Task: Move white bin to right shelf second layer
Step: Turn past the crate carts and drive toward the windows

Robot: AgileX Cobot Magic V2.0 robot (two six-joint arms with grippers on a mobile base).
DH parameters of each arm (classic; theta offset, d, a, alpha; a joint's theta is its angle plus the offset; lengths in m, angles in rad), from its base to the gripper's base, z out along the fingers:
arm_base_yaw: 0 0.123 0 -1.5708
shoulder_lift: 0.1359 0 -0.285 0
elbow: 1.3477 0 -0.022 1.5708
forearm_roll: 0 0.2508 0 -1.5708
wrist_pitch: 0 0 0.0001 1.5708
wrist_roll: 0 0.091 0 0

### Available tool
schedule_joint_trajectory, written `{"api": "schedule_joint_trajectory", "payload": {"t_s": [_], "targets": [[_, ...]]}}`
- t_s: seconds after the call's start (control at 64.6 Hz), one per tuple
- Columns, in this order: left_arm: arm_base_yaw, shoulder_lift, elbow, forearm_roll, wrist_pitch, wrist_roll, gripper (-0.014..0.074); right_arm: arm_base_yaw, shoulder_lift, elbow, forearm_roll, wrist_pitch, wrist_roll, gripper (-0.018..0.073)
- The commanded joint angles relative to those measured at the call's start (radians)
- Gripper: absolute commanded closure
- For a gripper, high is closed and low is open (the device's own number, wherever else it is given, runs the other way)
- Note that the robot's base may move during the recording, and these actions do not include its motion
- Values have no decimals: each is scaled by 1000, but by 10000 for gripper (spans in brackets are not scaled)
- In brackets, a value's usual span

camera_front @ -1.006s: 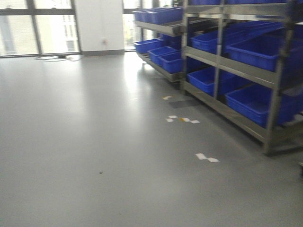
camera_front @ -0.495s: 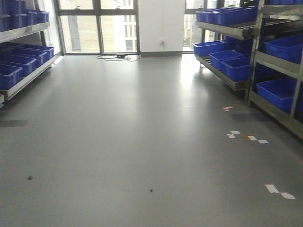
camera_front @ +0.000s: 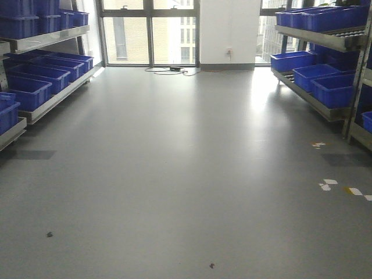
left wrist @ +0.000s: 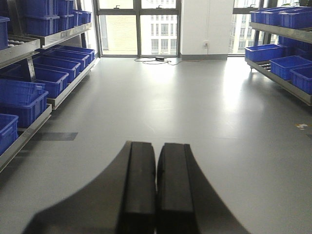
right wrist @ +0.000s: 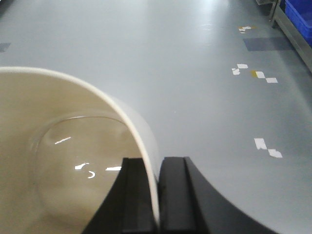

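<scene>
The left gripper (left wrist: 157, 155) was closed, its two black fingers (left wrist: 139, 190) pressed flat against each other with nothing between them. It pointed level and straight ahead, held above the floor (left wrist: 204, 112). The right gripper (right wrist: 158, 170) tilted down toward the floor and was clamped on the wall of the bin (right wrist: 63, 161). One finger (right wrist: 132, 195) sat inside the rim, the other (right wrist: 176, 195) outside, and the thin wall was pinched between their pads.

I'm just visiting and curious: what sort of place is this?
Most likely a warehouse or stockroom aisle: steel racks along both sides, rows of blue crates on them, and a wide grey floor with tape marks.
</scene>
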State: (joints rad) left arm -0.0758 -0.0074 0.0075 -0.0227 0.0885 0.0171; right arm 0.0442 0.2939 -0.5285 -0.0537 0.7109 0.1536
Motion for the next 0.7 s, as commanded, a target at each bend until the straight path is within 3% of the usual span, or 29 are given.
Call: {"api": "schedule_joint_trajectory", "payload": {"t_s": [0.0,0.681], "targets": [[-4,-16,37,-6,-79,-5,512,-7,7,-28,-4,-101,-4,511],[-4,-16,37,-6,-79,-5,512,-7,7,-28,-4,-101,-4,511]]}}
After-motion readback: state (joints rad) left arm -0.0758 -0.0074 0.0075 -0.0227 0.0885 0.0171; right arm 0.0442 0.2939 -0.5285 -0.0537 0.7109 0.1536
